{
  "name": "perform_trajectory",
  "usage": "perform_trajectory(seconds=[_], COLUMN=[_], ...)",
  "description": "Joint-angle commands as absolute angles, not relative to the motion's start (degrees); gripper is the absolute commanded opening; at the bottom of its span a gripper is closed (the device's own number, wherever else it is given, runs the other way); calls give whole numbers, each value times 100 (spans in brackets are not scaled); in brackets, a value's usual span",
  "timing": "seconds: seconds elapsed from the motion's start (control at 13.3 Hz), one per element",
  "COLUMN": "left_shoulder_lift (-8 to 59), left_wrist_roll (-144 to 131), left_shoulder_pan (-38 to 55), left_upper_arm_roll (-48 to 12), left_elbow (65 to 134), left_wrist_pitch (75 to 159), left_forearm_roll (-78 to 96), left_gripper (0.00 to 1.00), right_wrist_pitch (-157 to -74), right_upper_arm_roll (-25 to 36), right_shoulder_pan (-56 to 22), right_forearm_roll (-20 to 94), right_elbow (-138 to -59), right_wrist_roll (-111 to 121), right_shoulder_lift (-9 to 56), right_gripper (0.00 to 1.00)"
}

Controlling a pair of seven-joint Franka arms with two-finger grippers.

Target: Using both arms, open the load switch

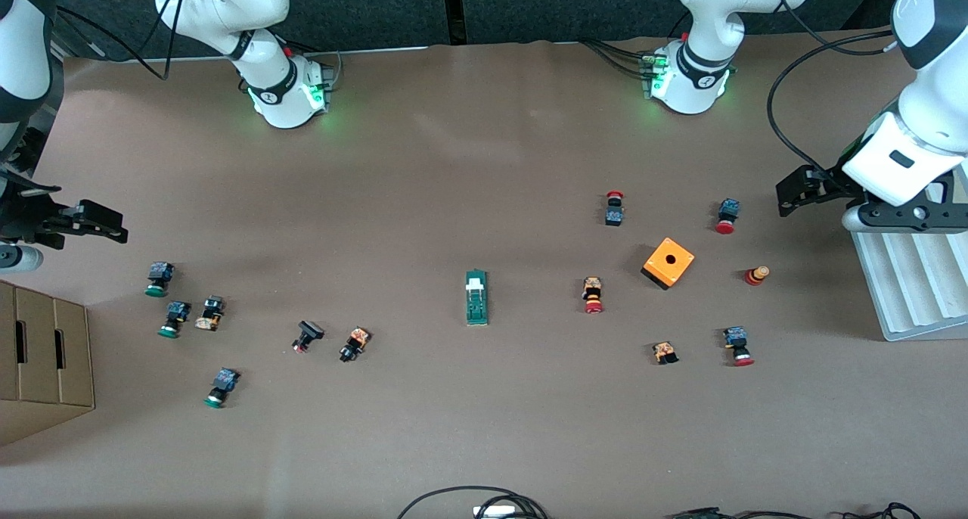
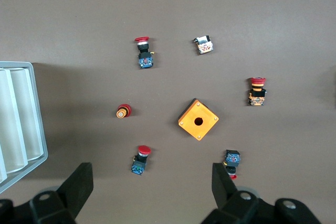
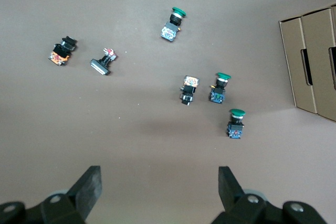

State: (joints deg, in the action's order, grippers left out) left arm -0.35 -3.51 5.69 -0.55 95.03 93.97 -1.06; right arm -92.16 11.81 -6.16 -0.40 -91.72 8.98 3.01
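Note:
The load switch (image 1: 476, 298) is a narrow dark green block with a white piece at one end. It lies flat near the middle of the table and shows in neither wrist view. My left gripper (image 1: 802, 190) hangs over the left arm's end of the table, beside the white rack. It is open (image 2: 151, 184), with only table and scattered buttons under its fingers. At the right arm's end my right gripper (image 1: 98, 222) hovers above the green-capped buttons, open (image 3: 159, 186) and holding nothing. Both grippers are well away from the switch.
An orange cube with a hole (image 1: 668, 262) and several red-capped push-buttons (image 1: 594, 296) lie toward the left arm's end. Green-capped buttons (image 1: 175, 318) and a cardboard box (image 1: 41, 360) sit at the right arm's end. A white ribbed rack (image 1: 915, 284) stands at the table's edge.

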Motion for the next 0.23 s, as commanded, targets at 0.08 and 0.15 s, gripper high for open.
perform_trajectory(seconds=[0.08, 0.15], left_shoulder_lift=[-88, -88], left_wrist_roll=[-404, -404], left_shoulder_pan=[607, 606], left_upper_arm_roll=[-9, -9], left_elbow=[9492, 9492], left_wrist_pitch=[9396, 9404], left_forearm_roll=[-79, -79], left_gripper=[100, 100], right_wrist_pitch=[-9246, -9237], right_upper_arm_roll=[1169, 1169], right_shoulder_pan=[-624, -624], right_forearm_roll=[-141, -141], right_elbow=[-9123, -9123], right_wrist_roll=[923, 932], right_shoulder_lift=[316, 316], right_gripper=[100, 100])
